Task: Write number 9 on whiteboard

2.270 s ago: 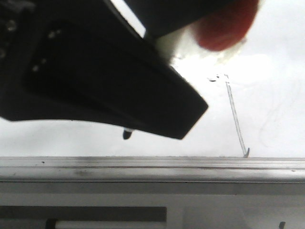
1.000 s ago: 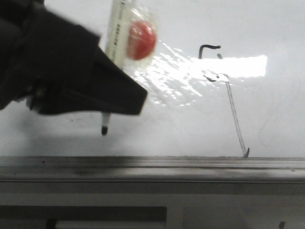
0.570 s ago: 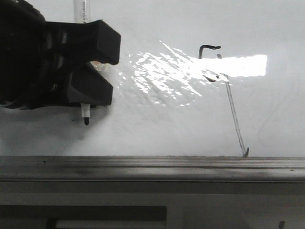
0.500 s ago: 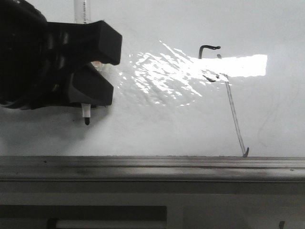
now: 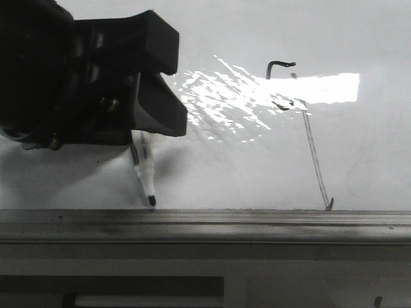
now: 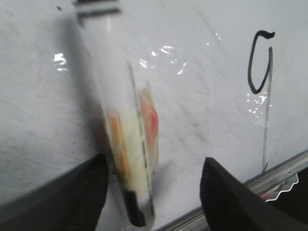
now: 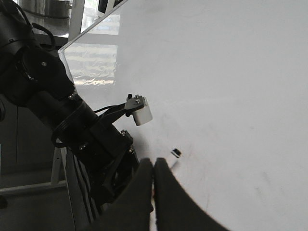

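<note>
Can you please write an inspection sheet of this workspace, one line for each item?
Surface: whiteboard, glossy, glare patch, faint smudges, grey metal rail along its edge.
Job's things: number 9 drawn, loop not closed, slanted stem reaching near the rail.
Marker: lying between left gripper's open fingers, tip close to the rail, away from the 9.
Clutter: nothing seen.
Grippers: right gripper shut, holding nothing visible.
Cables: black cable on the left arm.
Surroundings: metal container, dim background.
</note>
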